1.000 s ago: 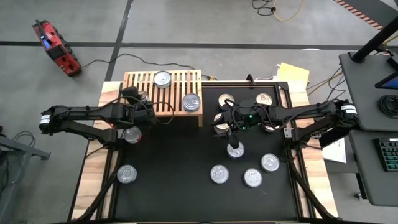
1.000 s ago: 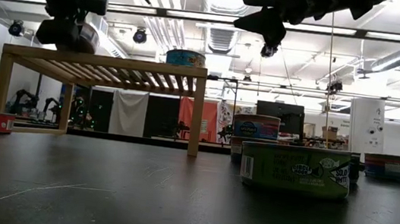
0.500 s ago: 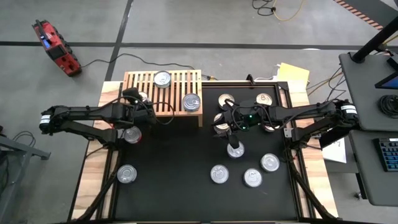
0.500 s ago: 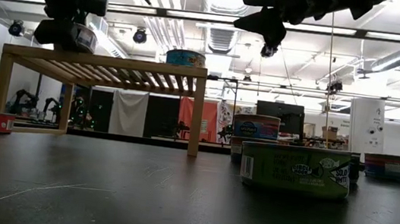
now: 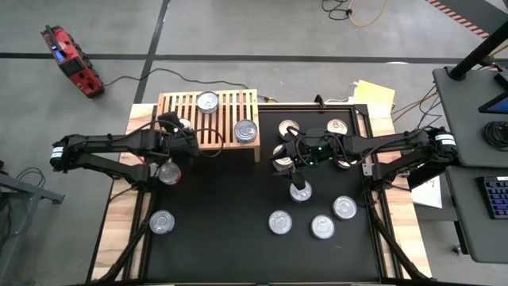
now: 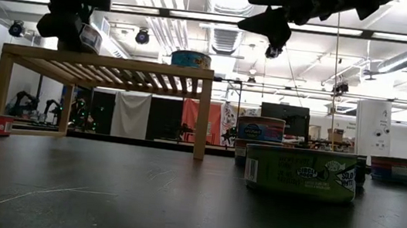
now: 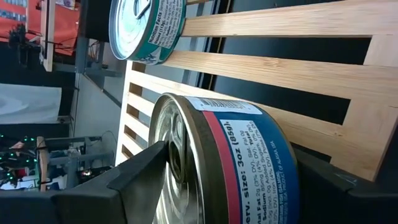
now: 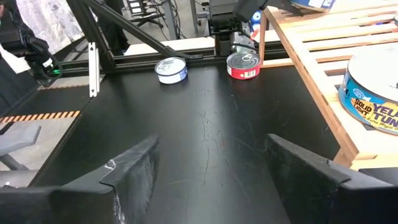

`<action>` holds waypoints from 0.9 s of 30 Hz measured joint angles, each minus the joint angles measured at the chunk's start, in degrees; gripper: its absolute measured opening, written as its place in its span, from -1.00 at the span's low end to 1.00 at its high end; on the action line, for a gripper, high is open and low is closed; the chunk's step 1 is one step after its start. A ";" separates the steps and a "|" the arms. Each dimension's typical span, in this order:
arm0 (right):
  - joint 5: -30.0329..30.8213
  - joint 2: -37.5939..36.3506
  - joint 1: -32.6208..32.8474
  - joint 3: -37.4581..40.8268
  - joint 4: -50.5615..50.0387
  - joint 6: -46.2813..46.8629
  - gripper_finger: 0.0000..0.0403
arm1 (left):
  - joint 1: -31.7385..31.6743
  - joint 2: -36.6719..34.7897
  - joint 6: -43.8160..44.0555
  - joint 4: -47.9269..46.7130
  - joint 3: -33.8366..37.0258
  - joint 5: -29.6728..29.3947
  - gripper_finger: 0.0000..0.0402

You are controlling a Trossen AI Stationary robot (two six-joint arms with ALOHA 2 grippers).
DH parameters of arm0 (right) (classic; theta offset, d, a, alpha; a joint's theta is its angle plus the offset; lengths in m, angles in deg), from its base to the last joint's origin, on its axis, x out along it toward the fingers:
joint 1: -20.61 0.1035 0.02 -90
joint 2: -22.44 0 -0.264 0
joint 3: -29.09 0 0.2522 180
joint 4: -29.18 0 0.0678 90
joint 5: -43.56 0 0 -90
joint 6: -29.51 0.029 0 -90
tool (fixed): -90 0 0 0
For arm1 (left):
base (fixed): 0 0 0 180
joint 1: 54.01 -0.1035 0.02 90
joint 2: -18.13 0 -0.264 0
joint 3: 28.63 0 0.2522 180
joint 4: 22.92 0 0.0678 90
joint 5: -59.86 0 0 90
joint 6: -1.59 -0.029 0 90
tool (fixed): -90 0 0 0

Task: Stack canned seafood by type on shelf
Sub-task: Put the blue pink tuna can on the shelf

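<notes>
Low light-wood slatted shelf (image 5: 226, 102): stands at the far left of the black table mat (image 5: 230, 230). Holds two round tins with silver pull-tab lids, one at the far middle (image 5: 207, 100), one at the right near corner (image 5: 245, 130). A third, blue-and-red labelled tin (image 7: 242, 168) sits at the shelf's left near edge, resting on the slats between the fingers of the left gripper (image 5: 184, 136).

Left gripper: over the shelf's left near corner, fingers spread on both sides of the blue-and-red tin; whether they press it or stand clear, cannot tell.

Right gripper (image 5: 279, 152): raised above the mat just right of the shelf, jaws parted, nothing between them.

Tins off the shelf: a red-sided tin (image 5: 168, 172) and a silver-lidded tin (image 5: 162, 222) at the mat's left edge; a cluster under and around the right arm, including a gold-lidded tin (image 5: 337, 126); four more (image 5: 280, 222) toward the near right. A green-labelled tin (image 6: 301, 172) shows closest in the low view.
</notes>
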 joint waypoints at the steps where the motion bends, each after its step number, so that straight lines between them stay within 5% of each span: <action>1: 0.00 0.00 0.00 0.00 0.00 0.00 0.40 | 0.01 0.00 0.00 -0.02 0.00 0.00 0.32; 13: -0.02 0.00 0.00 0.00 -0.02 0.00 0.39 | 0.02 0.00 -0.15 -0.13 -0.03 -0.08 0.33; 27: -0.16 0.00 0.00 0.00 -0.02 0.08 0.51 | 0.02 0.03 -0.18 -0.22 -0.77 1.06 0.59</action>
